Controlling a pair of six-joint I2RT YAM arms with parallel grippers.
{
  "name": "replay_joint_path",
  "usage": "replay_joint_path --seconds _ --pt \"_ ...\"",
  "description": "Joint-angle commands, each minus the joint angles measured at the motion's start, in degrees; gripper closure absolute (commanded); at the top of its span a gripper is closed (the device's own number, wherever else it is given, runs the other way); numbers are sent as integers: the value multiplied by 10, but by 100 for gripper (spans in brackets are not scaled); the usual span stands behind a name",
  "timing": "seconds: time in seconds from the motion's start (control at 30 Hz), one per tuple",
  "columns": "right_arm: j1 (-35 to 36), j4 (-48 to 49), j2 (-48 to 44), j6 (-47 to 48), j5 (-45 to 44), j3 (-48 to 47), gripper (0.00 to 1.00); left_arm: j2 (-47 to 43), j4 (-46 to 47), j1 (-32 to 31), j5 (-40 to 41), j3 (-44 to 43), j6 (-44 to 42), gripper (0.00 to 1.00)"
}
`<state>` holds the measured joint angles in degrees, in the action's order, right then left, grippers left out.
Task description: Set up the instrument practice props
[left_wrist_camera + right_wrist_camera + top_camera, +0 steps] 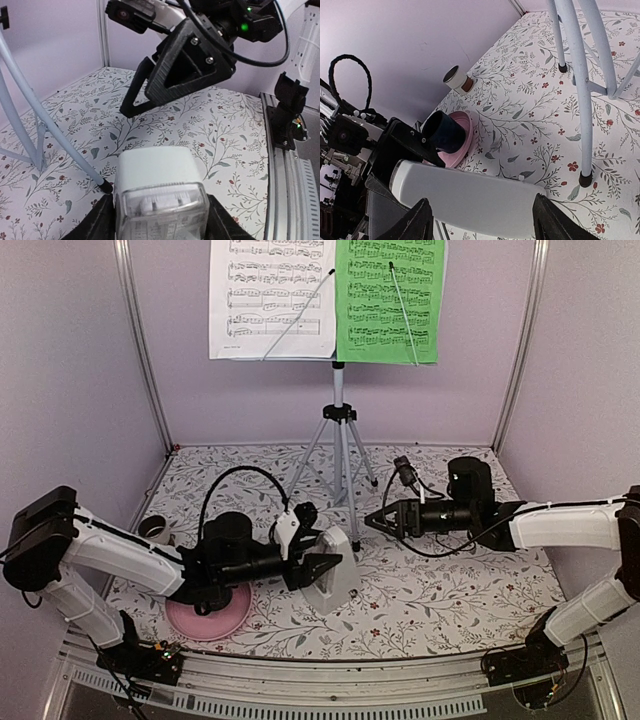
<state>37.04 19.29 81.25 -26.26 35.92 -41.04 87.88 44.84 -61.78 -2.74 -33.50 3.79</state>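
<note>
The music stand's silver tripod [338, 440] stands at the back middle. A white sheet of music [270, 300] and a green sheet of music [390, 300] hang side by side on its desk, which they hide. My left gripper [325, 568] is shut on the white pyramid metronome [342, 575], which stands on the table in front of the tripod. In the left wrist view the metronome [155, 170] sits between the dark fingers. My right gripper [375, 522] is open and empty, just behind and right of the metronome, which also shows in the right wrist view [470, 200].
A pink plate [210, 620] with a dark mug [445, 132] lies under my left arm at the front left. A small beige cup [155, 530] stands by the left wall. A tripod foot [105, 186] rests just behind and right of the metronome.
</note>
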Motion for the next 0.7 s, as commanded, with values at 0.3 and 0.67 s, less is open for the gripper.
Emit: replay_joint_path --seconds 0.3,0.67 --pt "27 -28 -39 -7 1 -20 21 37 24 -6 -158 -35 -68 37" --pt "56 -87 -40 -1 11 -34 7 -20 22 -9 -137 1 -41 29"
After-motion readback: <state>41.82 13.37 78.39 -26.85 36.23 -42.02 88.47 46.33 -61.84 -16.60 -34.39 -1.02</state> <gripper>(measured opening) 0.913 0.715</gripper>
